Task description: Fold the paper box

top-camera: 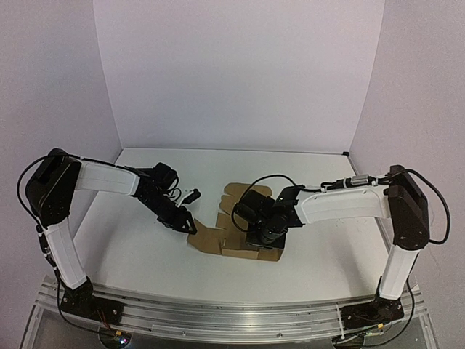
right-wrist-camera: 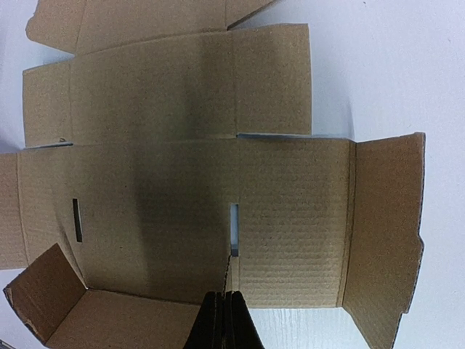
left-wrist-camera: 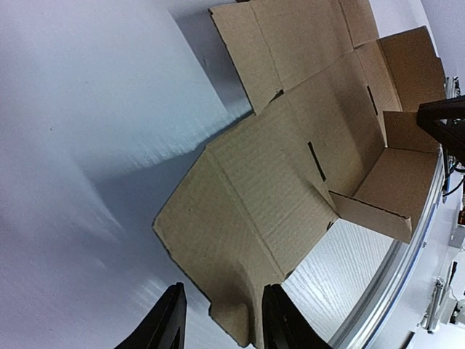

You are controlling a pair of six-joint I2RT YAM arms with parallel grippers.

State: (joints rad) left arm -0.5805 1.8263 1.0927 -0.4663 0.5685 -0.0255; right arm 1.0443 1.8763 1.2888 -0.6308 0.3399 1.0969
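The paper box [top-camera: 216, 240] is a brown cardboard die-cut sheet lying mostly flat on the white table [top-camera: 145, 254]. In the left wrist view the paper box [left-wrist-camera: 276, 174] has one end flap standing up at the far right. A corner flap of it reaches between the fingers of my left gripper [left-wrist-camera: 224, 294], whose jaws stand apart, the right finger [left-wrist-camera: 280, 320] against the cardboard. In the right wrist view the paper box [right-wrist-camera: 182, 145] shows two slots and a raised side panel [right-wrist-camera: 123, 320]. My right gripper [right-wrist-camera: 225, 320] is shut on that panel's thin edge.
White walls close in the table at the back and on both sides. An aluminium rail [top-camera: 232, 316] runs along the near edge, close to the sheet's near side. My left gripper [top-camera: 187, 224] is at the sheet's left edge, my right gripper [top-camera: 263, 236] over its near middle.
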